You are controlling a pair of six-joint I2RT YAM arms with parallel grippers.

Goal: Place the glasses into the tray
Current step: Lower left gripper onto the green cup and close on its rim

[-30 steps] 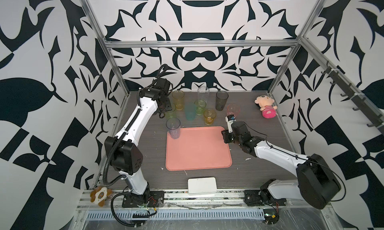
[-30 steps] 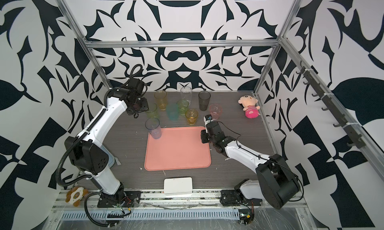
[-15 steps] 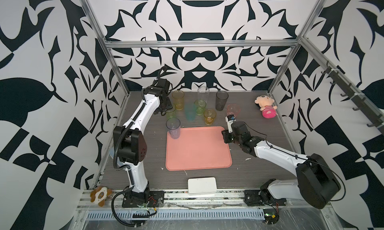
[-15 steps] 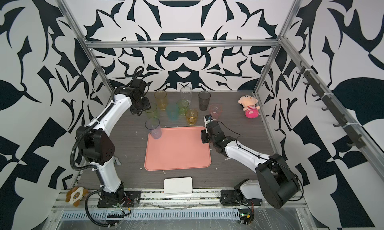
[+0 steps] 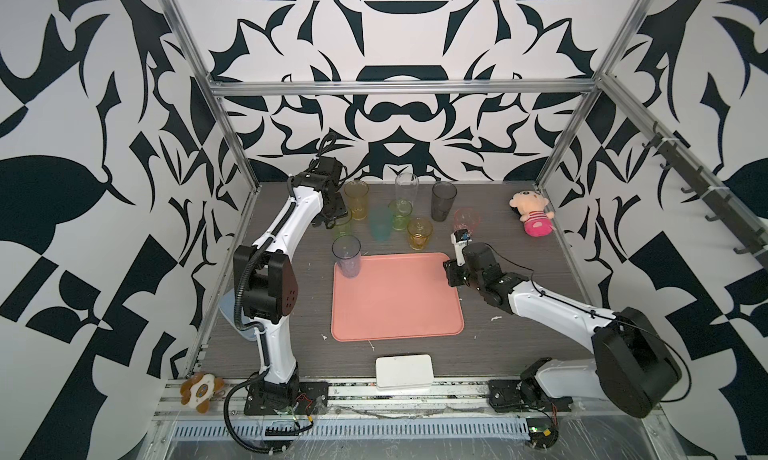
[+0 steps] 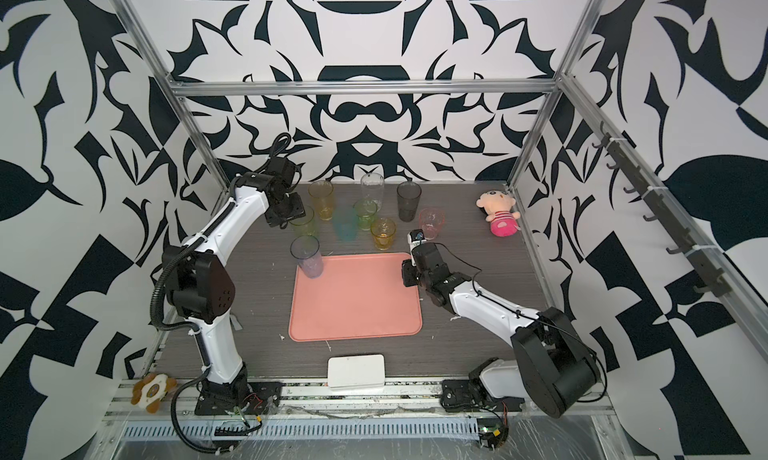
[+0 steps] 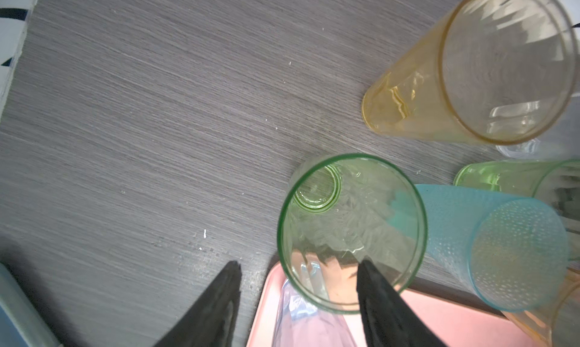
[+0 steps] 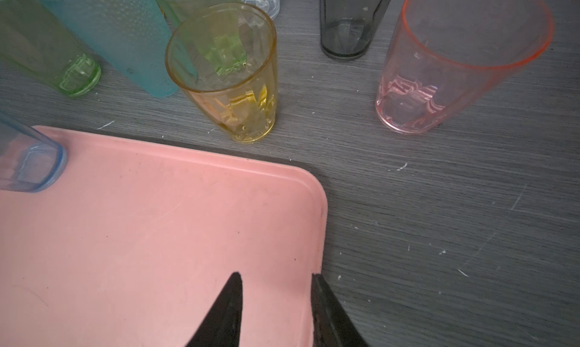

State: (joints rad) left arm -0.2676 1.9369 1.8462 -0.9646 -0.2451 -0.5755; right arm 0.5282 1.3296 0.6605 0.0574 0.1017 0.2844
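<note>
Low in the frame a white box (image 5: 404, 372) lies on the worktop (image 5: 519, 341). Above it, mid-frame, the pink tray (image 5: 395, 312) carries one blue-grey tumbler (image 5: 346, 256), upright in its upper left corner. The right jaws stand parted over the tray's upper right edge, pinching nothing. Beyond, eight glasses (image 5: 419, 233) cluster on the worktop. At the cluster's upper left the left jaws are spread, one side over the mouth of a green tumbler (image 7: 351, 232), the other outside it.

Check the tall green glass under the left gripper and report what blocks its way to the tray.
The blue-grey glass stands on the tray's far-left corner, the corner nearest the tall green glass. The teal glass stands close beside the green one. Nothing visible separates the left gripper from it.
</note>
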